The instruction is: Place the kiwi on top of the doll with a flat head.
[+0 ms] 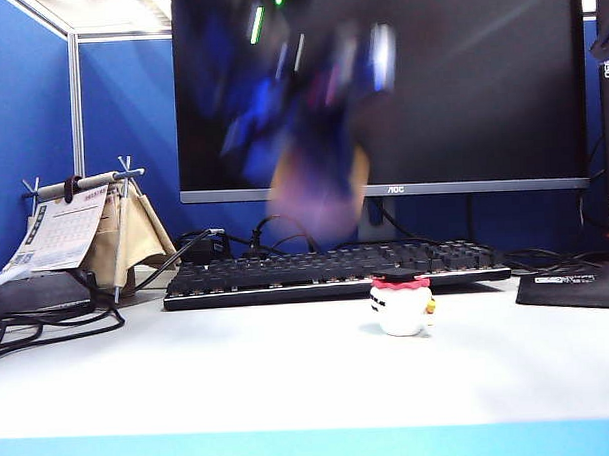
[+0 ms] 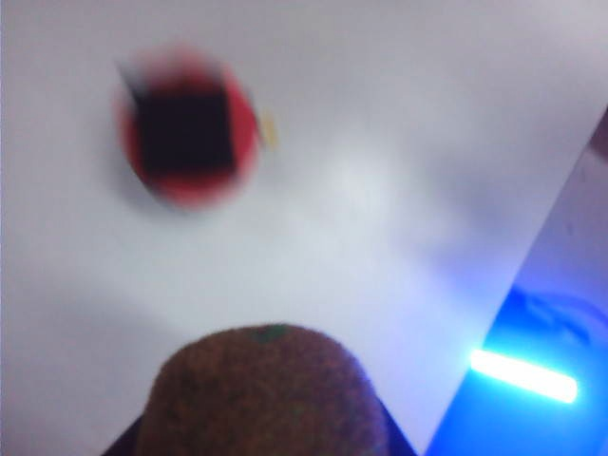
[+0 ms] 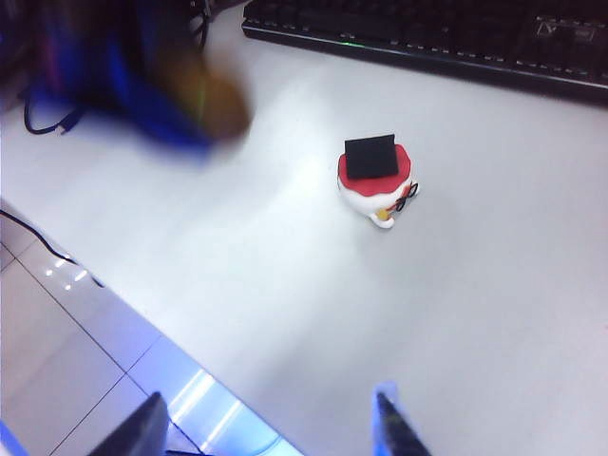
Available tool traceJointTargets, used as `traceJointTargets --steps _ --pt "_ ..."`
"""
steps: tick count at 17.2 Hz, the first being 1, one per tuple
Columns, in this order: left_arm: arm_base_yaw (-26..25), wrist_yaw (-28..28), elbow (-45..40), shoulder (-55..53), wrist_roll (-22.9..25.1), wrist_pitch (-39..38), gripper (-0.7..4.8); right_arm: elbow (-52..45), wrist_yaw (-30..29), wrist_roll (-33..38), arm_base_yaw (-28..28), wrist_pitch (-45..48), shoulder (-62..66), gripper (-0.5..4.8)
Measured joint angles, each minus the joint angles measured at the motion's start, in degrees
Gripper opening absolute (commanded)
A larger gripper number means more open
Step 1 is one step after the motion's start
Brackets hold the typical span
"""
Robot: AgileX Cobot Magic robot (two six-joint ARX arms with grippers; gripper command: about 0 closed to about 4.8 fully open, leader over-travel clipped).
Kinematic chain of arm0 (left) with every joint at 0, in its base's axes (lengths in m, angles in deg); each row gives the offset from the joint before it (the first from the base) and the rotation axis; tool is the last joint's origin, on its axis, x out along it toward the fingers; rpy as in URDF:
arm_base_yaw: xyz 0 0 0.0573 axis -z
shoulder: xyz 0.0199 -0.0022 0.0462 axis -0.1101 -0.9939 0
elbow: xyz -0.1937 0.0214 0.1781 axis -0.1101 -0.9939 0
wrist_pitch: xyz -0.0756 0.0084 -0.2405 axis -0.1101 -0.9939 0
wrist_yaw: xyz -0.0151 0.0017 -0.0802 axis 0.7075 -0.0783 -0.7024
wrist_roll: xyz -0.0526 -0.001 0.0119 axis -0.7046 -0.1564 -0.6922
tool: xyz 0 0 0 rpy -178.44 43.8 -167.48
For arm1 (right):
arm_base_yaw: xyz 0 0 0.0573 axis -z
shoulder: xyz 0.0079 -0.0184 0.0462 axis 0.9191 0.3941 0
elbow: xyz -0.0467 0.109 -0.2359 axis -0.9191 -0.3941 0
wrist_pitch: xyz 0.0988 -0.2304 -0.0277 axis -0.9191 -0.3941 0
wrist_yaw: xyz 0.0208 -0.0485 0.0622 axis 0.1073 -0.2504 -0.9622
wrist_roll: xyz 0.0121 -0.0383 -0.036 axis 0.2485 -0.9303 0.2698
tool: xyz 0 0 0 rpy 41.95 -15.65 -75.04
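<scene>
While left gripper (image 1: 319, 202) grips kiwi (image 2: 261, 394), right gripper (image 3: 271, 427) agape — white table (image 1: 240, 380)

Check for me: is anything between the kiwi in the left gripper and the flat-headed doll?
Nothing. In the left wrist view only bare white table separates the held kiwi from the doll. The exterior view shows open air between them, though blurred.

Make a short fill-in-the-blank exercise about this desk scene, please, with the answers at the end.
1. The left tool carries the ____ above the table.
2. The doll with a flat head stands on the table in front of the ____.
3. The flat cap of the doll is ____ in colour, with a red band under it.
4. The right tool has its jaws ____ and holds nothing.

Answers: kiwi; keyboard; black; open
</scene>
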Motion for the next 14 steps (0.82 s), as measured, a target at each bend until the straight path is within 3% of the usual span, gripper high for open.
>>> traceJointTargets --steps 6,11,14 --pt "-3.45 0.20 23.28 -14.40 2.62 -10.45 -0.05 0.00 0.04 0.00 0.00 -0.52 -0.20 2.74" --pt "-3.13 -2.40 33.90 -25.22 2.54 -12.24 -0.06 -0.09 0.17 0.00 -0.04 -0.66 -0.31 2.74" --pt "-2.56 -4.00 34.77 -26.10 2.56 -12.17 -0.06 -0.09 0.15 0.00 -0.09 -0.66 -0.48 2.75"
